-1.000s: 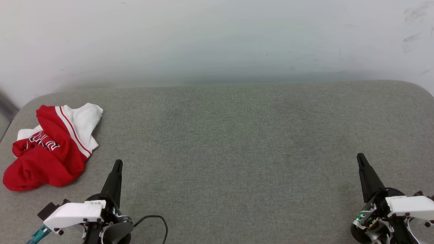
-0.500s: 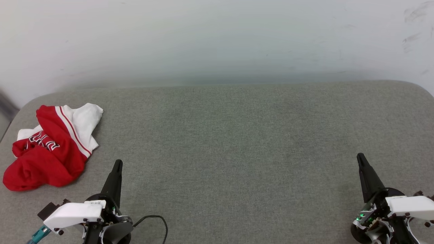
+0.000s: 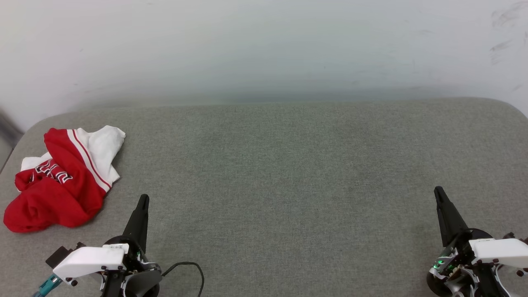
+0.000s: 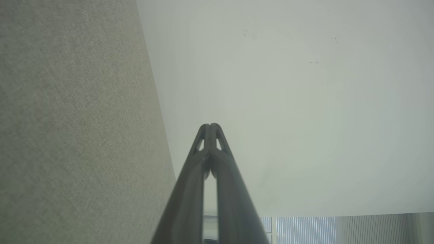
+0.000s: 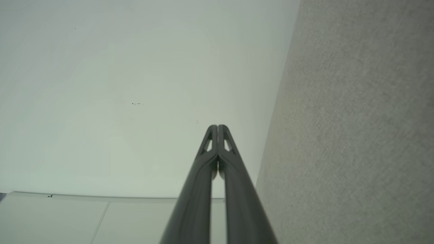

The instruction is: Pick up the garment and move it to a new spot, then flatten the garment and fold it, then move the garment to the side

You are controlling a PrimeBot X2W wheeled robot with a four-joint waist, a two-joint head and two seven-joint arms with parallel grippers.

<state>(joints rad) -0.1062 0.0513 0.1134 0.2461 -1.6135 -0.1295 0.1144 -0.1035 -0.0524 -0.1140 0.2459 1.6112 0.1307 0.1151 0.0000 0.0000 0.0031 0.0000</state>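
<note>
Since the shirt lies crumpled at the table's left end, untouched, it's prob. light, limp, not slippery, so pinch a raised red fold w/ fingertips. Left gripper & right gripper: fingers pressed together, holding nothing.

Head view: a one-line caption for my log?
Crumpled shirt lies left on the grey surface; left gripper and right gripper shut, apart from it.
</note>
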